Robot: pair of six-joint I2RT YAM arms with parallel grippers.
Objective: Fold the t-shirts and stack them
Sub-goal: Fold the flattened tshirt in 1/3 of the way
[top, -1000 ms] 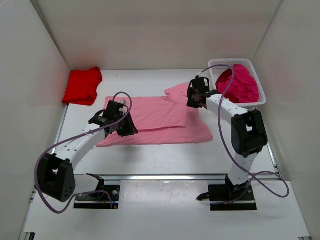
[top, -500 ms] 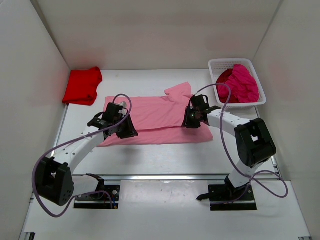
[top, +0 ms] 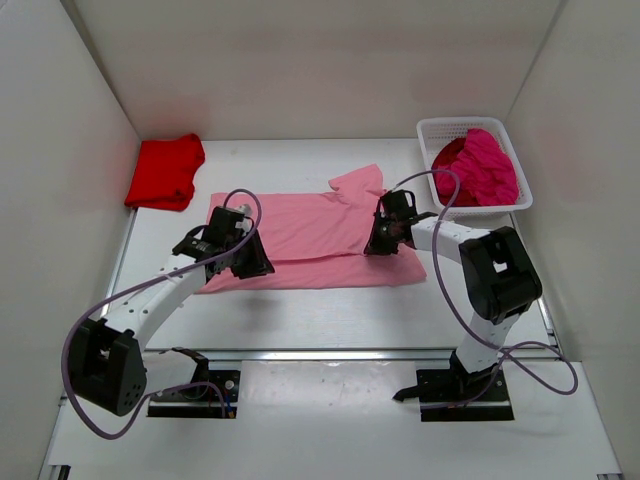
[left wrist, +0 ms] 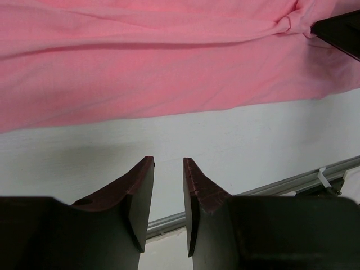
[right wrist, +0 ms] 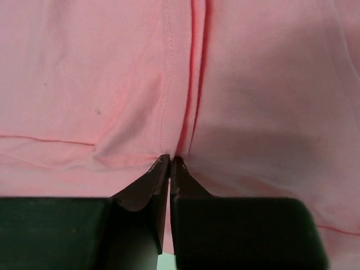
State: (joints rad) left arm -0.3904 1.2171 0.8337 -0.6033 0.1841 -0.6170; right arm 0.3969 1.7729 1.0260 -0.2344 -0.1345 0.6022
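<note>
A light pink t-shirt [top: 300, 232] lies spread across the middle of the table, its upper part folded over. My right gripper [top: 374, 244] presses down at the fold's right edge. In the right wrist view its jaws [right wrist: 170, 159] are shut, pinching a ridge of the pink fabric [right wrist: 112, 84] beside a stitched hem. My left gripper [top: 256, 264] hovers at the shirt's near edge. It stands [left wrist: 169, 163] open over bare table, with nothing between the fingers and the pink cloth [left wrist: 169, 67] just beyond them. A bright red t-shirt [top: 165, 172] lies folded at the back left.
A white mesh basket [top: 431, 128] at the back right holds bunched deep magenta t-shirts [top: 482, 166]. White walls close in the table on the left, back and right. A metal rail [top: 330, 352] runs along the near edge.
My right gripper came from beside the basket down and toward me onto the pink shirt's folded edge, opened briefly, and shut on the fabric. The left arm has barely moved.
</note>
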